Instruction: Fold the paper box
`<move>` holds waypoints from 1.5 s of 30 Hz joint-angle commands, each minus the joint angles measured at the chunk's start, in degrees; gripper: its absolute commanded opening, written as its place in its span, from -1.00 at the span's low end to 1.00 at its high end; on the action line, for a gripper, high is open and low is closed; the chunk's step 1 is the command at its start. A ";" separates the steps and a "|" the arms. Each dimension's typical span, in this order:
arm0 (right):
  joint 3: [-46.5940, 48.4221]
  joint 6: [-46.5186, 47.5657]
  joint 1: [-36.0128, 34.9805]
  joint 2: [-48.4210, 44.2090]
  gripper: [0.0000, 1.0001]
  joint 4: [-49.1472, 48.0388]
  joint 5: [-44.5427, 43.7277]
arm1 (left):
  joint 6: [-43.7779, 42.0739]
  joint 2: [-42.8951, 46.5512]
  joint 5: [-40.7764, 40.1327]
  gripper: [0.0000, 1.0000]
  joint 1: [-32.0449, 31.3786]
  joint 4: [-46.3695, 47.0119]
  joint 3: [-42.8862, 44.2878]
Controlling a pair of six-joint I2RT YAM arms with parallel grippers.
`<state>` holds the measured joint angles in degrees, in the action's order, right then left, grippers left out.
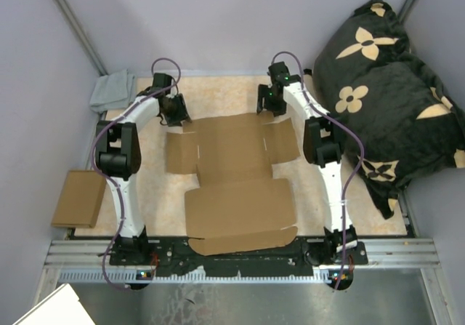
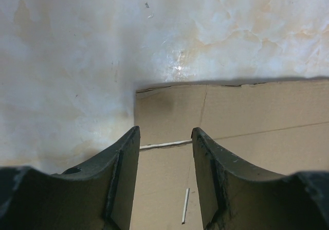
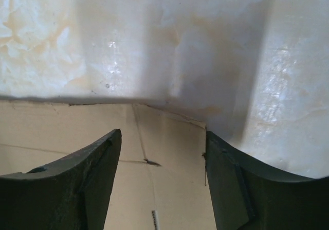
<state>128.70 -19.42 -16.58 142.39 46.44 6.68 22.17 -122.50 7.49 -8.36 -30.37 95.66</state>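
The paper box point(image 1: 236, 176) lies flat and unfolded on the table's middle, plain brown with flaps, slits and creases. My left gripper point(image 1: 175, 115) hovers open over its far left corner; the left wrist view shows that corner point(image 2: 169, 122) between the fingers point(image 2: 123, 163), with a slit below. My right gripper point(image 1: 270, 107) hovers open over the far right corner; the right wrist view shows the cardboard edge point(image 3: 164, 132) and a crease between the fingers point(image 3: 226, 168). Neither gripper holds anything.
A grey folded cloth point(image 1: 112, 90) lies at the far left corner. A small brown cardboard piece point(image 1: 78, 198) sits off the table's left edge. A black cushion with cream flowers point(image 1: 385, 85) fills the far right. White paper point(image 1: 54, 307) lies bottom left.
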 commanded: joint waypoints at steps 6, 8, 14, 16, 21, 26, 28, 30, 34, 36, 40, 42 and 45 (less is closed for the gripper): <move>-8.10 0.60 0.32 -8.79 -0.13 -2.33 2.52 | -1.69 0.01 -0.27 0.02 0.10 0.76 0.29; -8.33 0.76 0.32 -9.66 -0.31 -1.72 1.84 | -1.91 0.29 -0.29 0.02 0.17 0.67 0.07; -8.58 1.38 0.34 -10.64 -0.61 -0.22 1.14 | -1.00 -0.11 0.99 0.03 1.06 0.75 -0.32; -8.93 1.42 0.35 -10.64 -0.70 -0.20 1.04 | -0.69 -0.26 1.59 0.03 1.52 0.75 -0.25; -9.59 1.57 0.34 -10.63 -0.72 0.06 0.36 | -1.61 -1.78 2.77 0.04 1.89 0.40 0.74; -9.61 2.09 0.34 -10.71 -0.72 0.31 0.38 | -0.78 -4.56 4.67 0.04 1.94 0.16 2.00; -9.62 2.23 0.32 -10.73 -0.72 0.41 0.38 | -0.75 -4.70 4.51 0.04 1.91 0.48 1.80; -9.61 2.28 0.28 -10.69 -0.71 0.41 0.64 | -0.96 -4.85 4.24 0.04 1.90 1.07 1.57; -9.70 2.37 -0.07 -10.61 -0.71 0.34 0.88 | -2.41 -5.80 3.76 0.04 1.77 1.17 1.92; -9.72 2.37 -0.32 -10.54 -0.70 0.28 0.99 | -3.14 -6.04 3.01 0.04 1.49 1.00 1.74; -9.40 2.22 -0.85 -10.03 -0.68 0.31 1.21 | -3.91 -5.64 2.79 -0.02 0.95 1.00 0.05; -9.37 2.06 -1.13 -9.95 -0.68 0.25 1.24 | -4.19 -5.09 3.61 -0.08 0.66 1.94 -1.16; -9.18 1.85 -1.43 -9.77 -0.67 0.32 1.27 | -4.37 -4.42 4.42 -0.13 0.20 2.68 -2.24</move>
<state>119.50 -18.04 -17.23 135.81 46.15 7.66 19.18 -125.78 11.18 -7.09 -27.38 96.05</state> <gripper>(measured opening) 0.161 0.446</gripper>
